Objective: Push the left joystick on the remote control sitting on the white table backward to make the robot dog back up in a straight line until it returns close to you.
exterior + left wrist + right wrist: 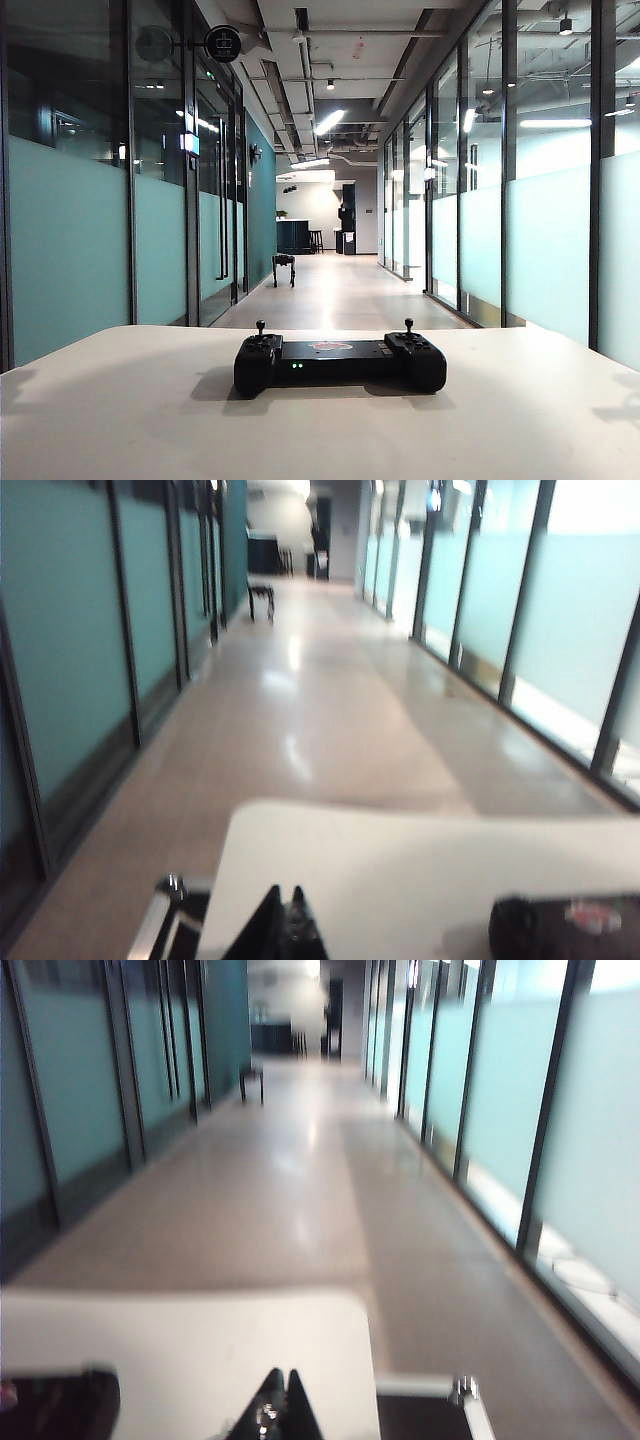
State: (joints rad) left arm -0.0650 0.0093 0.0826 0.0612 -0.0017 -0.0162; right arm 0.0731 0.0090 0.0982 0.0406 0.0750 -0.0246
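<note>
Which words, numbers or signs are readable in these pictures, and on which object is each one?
No text can be read.
remote control: a reddish logo on its flat middle, too small to read; in the left wrist view it is only a blur.
round hanging sign on the left corridor wall: a white symbol, too small to make out.
robot dog: no marking visible at this distance.

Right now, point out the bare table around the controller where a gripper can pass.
The white table is bare left, right and in front of the remote control. Only its centre is occupied, thumbsticks upright. Left gripper and right gripper, both shut, sit at the near corners.
</note>
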